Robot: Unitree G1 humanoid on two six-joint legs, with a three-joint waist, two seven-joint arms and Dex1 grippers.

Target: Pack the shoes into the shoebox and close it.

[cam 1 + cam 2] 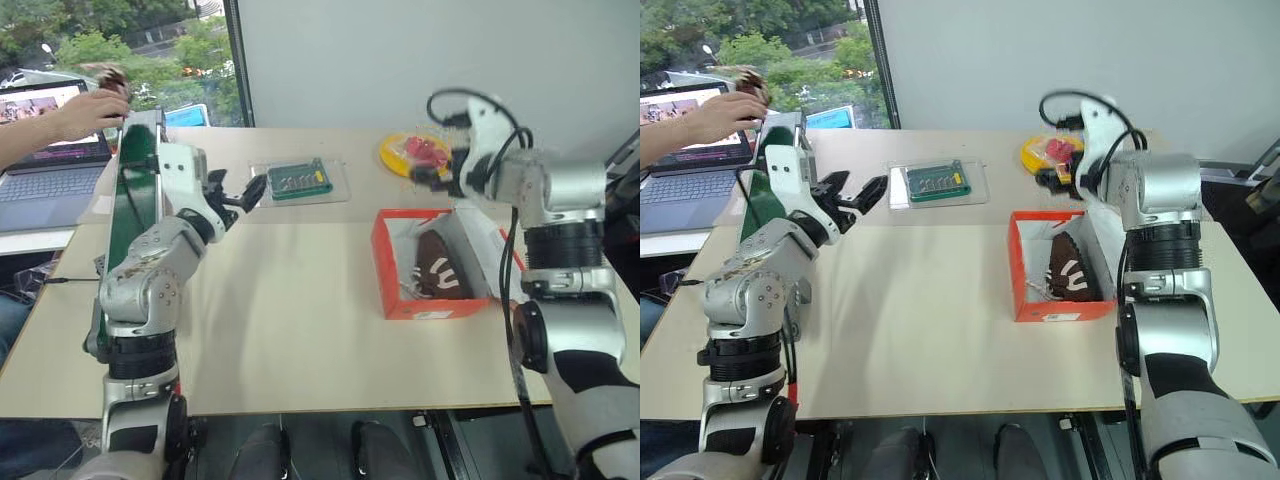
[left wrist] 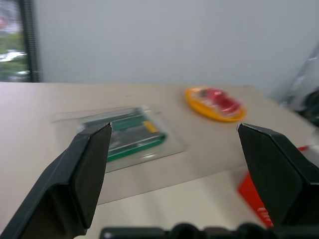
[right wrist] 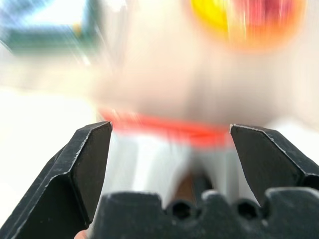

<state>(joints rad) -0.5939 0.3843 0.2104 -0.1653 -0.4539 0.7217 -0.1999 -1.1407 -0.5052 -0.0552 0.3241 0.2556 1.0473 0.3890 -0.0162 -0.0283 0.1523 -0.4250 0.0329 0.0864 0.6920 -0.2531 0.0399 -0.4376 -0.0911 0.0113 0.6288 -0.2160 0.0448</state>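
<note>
The orange-red shoebox (image 1: 430, 308) stands open on the right half of the table. One dark brown shoe (image 1: 440, 265) with cream laces lies inside against the white lining. The lid (image 1: 482, 240) is folded back on the box's right side, partly hidden by my right arm. My right gripper (image 1: 428, 176) hovers above the box's far end, open and empty, with its fingers (image 3: 89, 164) spread wide. Over the table's left side, away from the box, my left gripper (image 1: 238, 190) points forward, open and empty. The other shoe is not something I can pick out.
A clear tray holding a green board (image 1: 300, 180) lies at the table's far middle. A yellow plate of red pieces (image 1: 415, 152) sits far right. A green conveyor belt lies along the left edge. A person's hand (image 1: 85, 112) reaches in over a laptop (image 1: 50, 175).
</note>
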